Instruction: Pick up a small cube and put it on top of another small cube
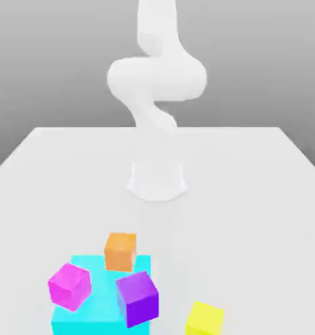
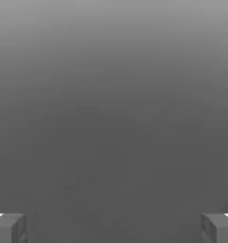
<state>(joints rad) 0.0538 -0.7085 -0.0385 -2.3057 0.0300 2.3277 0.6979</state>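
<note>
White tabletop point(image 1: 251, 216) bears the yellow cube point(image 1: 205, 319), well apart from the wide-open hand point(image 2: 114, 228).

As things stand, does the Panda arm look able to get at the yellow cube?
Probably yes: the yellow cube sits apart from the cyan block, nothing on top, and the gripper is open.

Setting: simulated lab scene. Evidence: white robot arm point(image 1: 157, 78) mounted on plain white bench point(image 1: 251, 196), blank grey backdrop point(image 1: 251, 65).
</note>
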